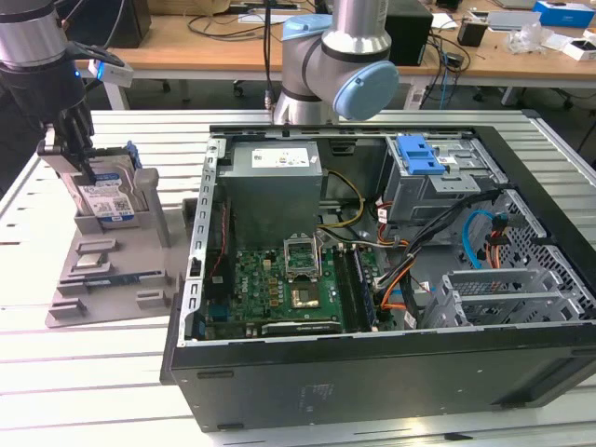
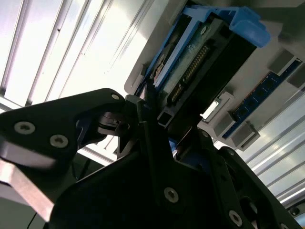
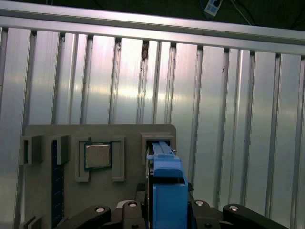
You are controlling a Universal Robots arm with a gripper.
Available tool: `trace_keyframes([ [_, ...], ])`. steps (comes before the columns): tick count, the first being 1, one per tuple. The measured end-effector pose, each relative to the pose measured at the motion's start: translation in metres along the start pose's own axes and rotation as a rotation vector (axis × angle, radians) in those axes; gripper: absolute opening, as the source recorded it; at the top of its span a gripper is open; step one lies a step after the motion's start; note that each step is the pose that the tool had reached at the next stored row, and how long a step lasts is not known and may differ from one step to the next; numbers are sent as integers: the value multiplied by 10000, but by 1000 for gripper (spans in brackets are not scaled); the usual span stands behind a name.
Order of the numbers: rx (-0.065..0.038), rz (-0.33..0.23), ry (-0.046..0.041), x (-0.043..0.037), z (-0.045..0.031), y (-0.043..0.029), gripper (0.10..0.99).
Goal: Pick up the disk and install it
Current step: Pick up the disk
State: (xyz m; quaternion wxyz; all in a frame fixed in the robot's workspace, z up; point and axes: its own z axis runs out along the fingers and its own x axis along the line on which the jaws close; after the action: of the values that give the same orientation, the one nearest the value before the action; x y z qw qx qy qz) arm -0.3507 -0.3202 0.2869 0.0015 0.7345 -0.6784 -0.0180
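The disk [image 1: 107, 197] stands on edge in a slot of the grey holder [image 1: 112, 279], at the exterior view's left, on the slatted surface [image 1: 56, 372]. The gripper [image 1: 79, 168] is down over it, fingers [image 3: 202, 210] clamped narrow on its blue-railed sides. The open computer case [image 1: 372, 372] sits just beside the holder.

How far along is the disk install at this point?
Done: nothing yet; the disk stands upright in the grey holder. In hand: the gripper sits at its upper edge. Left: getting it into the computer case.
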Motion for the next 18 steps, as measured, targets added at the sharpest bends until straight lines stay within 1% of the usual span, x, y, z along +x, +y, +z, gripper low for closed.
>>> trace_keyframes([
  [13, 2, -1, -1, 0, 1, 0, 369],
  [16, 0, -2, 1, -2, -46, 1, 369],
  [18, 1, -1, -1, -6, -98, 2, 369],
])
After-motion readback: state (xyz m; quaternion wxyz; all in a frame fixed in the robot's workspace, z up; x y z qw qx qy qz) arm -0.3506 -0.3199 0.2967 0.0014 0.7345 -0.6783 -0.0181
